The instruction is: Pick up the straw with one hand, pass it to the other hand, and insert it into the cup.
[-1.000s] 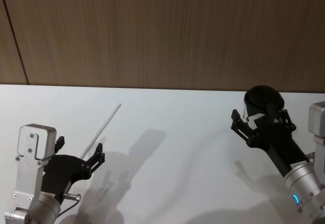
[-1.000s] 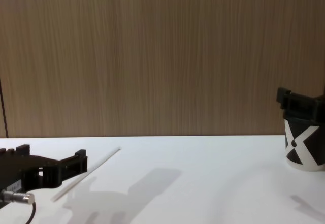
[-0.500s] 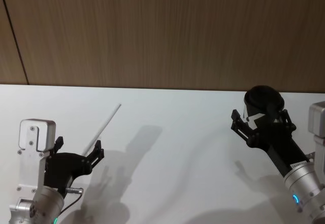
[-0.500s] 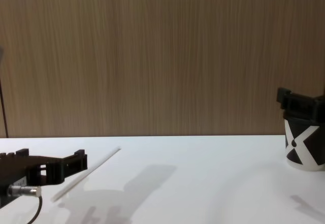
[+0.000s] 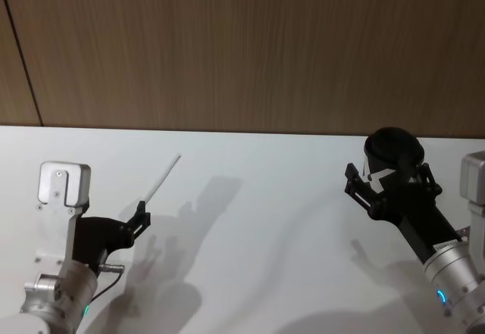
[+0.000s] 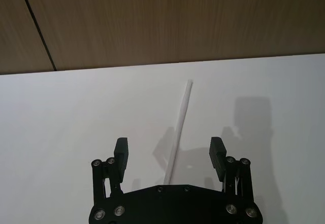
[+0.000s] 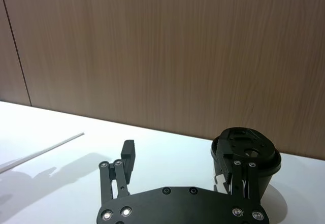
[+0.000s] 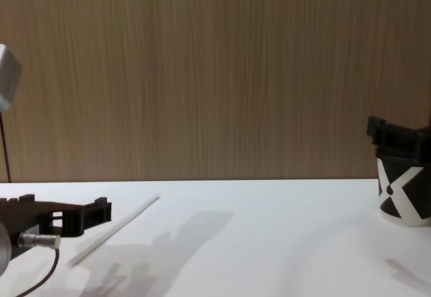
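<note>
Left wrist view: the left claw (image 6: 169,153) hangs low over the white table (image 6: 61,112), its jaws spread wide and grasping nothing. The white straw (image 6: 180,122) lies flat on the table. The straw's near end sits inside the gap between the two fingers, and its long axis runs ahead from the claw toward the wood wall, leaning only slightly. The jaws therefore stand across the straw, so a short drop and squeeze looks sufficient. The right claw (image 5: 387,173), also spread, waits well apart from the straw, right by the black lidded cup (image 5: 392,146).
</note>
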Controlling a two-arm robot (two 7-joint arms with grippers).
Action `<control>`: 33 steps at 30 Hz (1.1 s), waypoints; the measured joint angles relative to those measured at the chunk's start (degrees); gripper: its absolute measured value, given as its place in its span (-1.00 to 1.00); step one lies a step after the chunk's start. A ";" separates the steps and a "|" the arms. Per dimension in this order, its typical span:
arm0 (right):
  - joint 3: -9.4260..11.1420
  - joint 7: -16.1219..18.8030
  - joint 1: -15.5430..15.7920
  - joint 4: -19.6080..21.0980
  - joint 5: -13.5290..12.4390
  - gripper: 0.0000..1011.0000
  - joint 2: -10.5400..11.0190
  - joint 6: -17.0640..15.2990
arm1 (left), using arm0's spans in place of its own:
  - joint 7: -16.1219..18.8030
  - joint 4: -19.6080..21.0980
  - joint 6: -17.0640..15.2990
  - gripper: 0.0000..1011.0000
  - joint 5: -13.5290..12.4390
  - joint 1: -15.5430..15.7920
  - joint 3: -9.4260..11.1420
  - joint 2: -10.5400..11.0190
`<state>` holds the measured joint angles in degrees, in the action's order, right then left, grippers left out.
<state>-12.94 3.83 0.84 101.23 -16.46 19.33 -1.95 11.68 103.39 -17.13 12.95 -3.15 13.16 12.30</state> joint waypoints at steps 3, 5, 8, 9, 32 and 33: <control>0.00 0.00 0.00 0.00 0.00 0.98 0.00 0.00 | -0.31 -1.13 -1.77 0.98 -0.81 1.60 0.36 0.39; 0.00 0.00 0.00 0.00 0.00 0.98 0.00 0.00 | -0.59 -1.50 -2.29 0.98 -0.97 2.08 0.47 0.57; 0.00 0.00 0.00 0.00 0.00 0.98 0.00 0.00 | -1.47 -2.31 -3.25 0.98 -1.15 3.02 0.67 0.98; 0.00 0.00 0.00 0.00 0.00 0.98 0.00 0.00 | -1.62 -2.54 -3.38 0.98 -1.16 3.22 0.69 1.08; 0.00 0.00 0.00 0.00 0.00 0.98 0.00 0.00 | -8.31 -9.87 -5.33 0.98 1.32 7.84 -0.94 1.52; 0.00 0.00 0.00 0.00 0.00 0.98 0.00 0.00 | -8.50 -10.06 -5.34 0.98 1.39 7.93 -1.01 1.54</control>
<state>-12.94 3.83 0.84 101.23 -16.46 19.34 -1.95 3.18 93.32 -22.47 14.34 4.78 12.16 13.83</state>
